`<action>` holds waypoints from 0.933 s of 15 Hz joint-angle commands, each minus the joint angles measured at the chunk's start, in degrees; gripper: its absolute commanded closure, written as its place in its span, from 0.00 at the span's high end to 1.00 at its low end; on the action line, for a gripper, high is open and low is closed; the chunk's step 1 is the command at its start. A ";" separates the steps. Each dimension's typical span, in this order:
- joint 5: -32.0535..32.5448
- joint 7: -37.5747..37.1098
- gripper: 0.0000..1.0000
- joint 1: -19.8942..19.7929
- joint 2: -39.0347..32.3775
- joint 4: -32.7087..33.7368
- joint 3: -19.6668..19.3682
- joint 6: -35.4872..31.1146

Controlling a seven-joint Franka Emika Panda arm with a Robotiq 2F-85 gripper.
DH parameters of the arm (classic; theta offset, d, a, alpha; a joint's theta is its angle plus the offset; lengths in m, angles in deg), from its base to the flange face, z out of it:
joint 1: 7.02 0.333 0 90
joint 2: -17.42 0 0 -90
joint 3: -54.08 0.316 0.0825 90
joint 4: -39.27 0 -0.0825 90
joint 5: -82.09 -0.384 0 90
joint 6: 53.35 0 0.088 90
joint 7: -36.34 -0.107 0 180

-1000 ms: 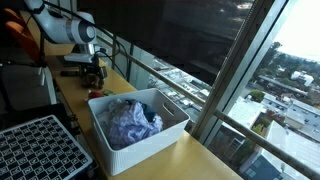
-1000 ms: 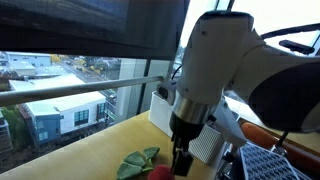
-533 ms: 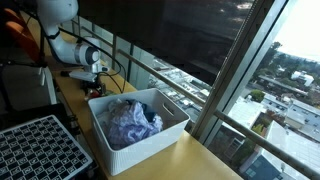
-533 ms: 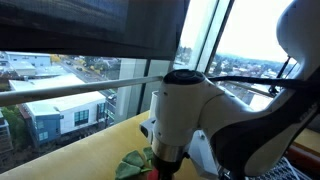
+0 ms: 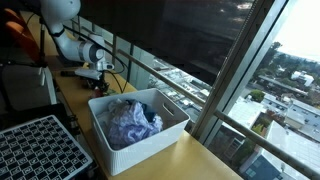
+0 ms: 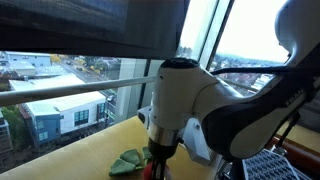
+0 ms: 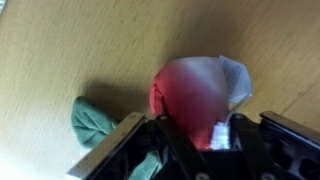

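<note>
In the wrist view my gripper (image 7: pixel 195 132) is down on the wooden tabletop (image 7: pixel 90 50), its fingers closed around a red stuffed toy. A white tag pokes out beside the red toy, and a green cloth (image 7: pixel 94 122) lies against the other finger. In an exterior view the gripper (image 6: pixel 158 166) points straight down beside the green cloth (image 6: pixel 125 163), with the red toy visible under it. In an exterior view the gripper (image 5: pixel 95 78) is low over the table, behind the white bin (image 5: pixel 172 106).
The white bin holds a heap of bluish-white clothes (image 5: pixel 130 121). A black gridded tray (image 5: pixel 35 150) sits at the table's near end. A window with a metal rail (image 5: pixel 165 72) runs along the table's edge. The robot arm (image 6: pixel 210 100) fills much of an exterior view.
The arm has come down onto the red toy, and the jaws have gone from wide open to closed around it.
</note>
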 commanded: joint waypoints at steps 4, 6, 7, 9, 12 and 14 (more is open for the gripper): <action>1.71 -2.68 0.05 -0.97 17.60 -8.23 -6.13 -0.09; 3.99 -5.12 0.03 -2.50 22.63 -10.60 -8.74 -0.11; 5.13 -5.97 0.04 -3.65 25.11 -11.86 -9.72 0.14; 6.75 -7.13 0.05 -6.97 29.60 -14.77 -11.28 -0.01; 7.59 -6.95 0.05 -12.74 33.99 -17.99 -12.58 -0.29; 7.77 -6.96 0.05 -15.88 34.87 -18.93 -12.71 -0.57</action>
